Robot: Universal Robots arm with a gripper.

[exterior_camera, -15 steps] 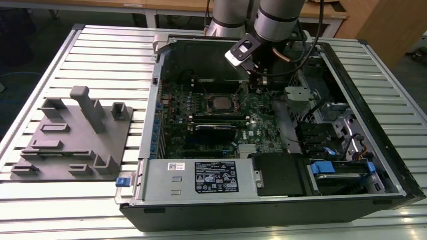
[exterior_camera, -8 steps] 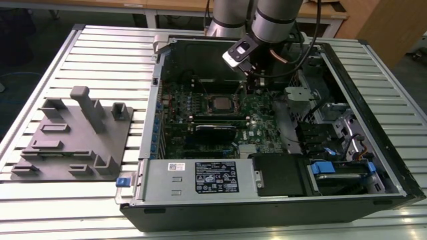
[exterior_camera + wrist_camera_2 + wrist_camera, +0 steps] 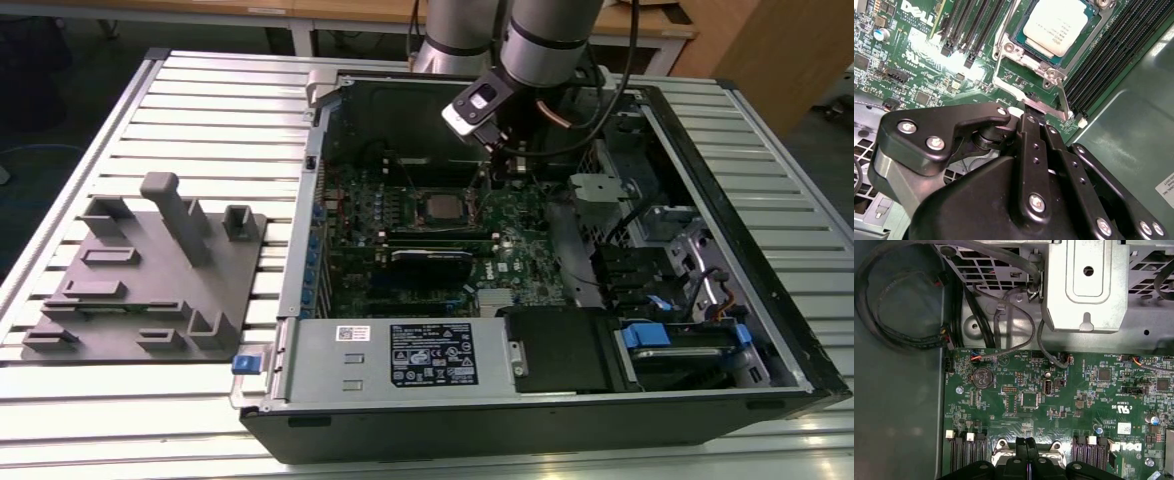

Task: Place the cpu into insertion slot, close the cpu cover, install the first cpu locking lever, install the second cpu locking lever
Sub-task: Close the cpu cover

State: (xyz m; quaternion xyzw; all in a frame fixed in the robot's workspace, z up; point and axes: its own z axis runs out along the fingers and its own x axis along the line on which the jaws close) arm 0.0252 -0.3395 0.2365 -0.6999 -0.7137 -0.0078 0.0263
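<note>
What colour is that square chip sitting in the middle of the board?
The cpu is pale silvery-grey, clearest in the second wrist view.

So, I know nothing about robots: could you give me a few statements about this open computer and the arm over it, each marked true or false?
1. The small square chip with a silvery-grey metal face lies in the silver-framed square socket. True.
2. The black gripper holds that chip up in the air. False: the chip sits in the socket, and the gripper is beside it, low over the green circuit board.
3. The gripper is shut. True.
4. The grey plastic fixture tray stands inside the black open computer case. False: it lies on the slatted metal table, at the exterior view's left of the case.
</note>
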